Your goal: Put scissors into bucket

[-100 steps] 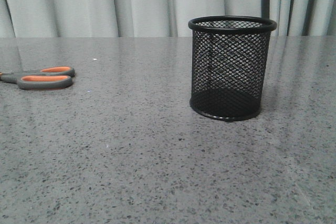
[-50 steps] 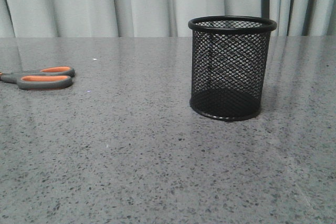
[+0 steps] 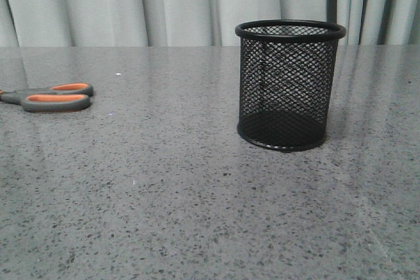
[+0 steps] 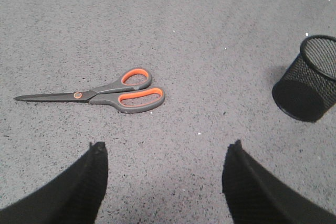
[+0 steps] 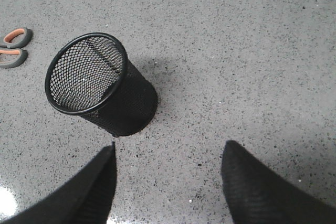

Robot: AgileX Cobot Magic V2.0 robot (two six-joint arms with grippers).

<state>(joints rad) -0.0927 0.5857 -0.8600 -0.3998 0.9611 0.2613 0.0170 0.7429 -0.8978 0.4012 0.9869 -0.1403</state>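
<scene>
The scissors (image 3: 56, 97) lie flat at the table's far left, grey handles lined in orange; only the handles show in the front view. In the left wrist view the whole scissors (image 4: 113, 93) lie closed on the table, ahead of my left gripper (image 4: 167, 148), which is open and holds nothing. The black mesh bucket (image 3: 289, 84) stands upright right of centre. It also shows as a bucket (image 4: 308, 80) at the edge of the left wrist view. My right gripper (image 5: 169, 148) is open over bare table, just beside the bucket (image 5: 100, 85), whose inside looks empty. The scissors' handles (image 5: 14, 47) peek in there.
The grey speckled table (image 3: 164, 188) spreads around both objects. Pale curtains (image 3: 164, 4) hang behind the far edge. Neither arm shows in the front view.
</scene>
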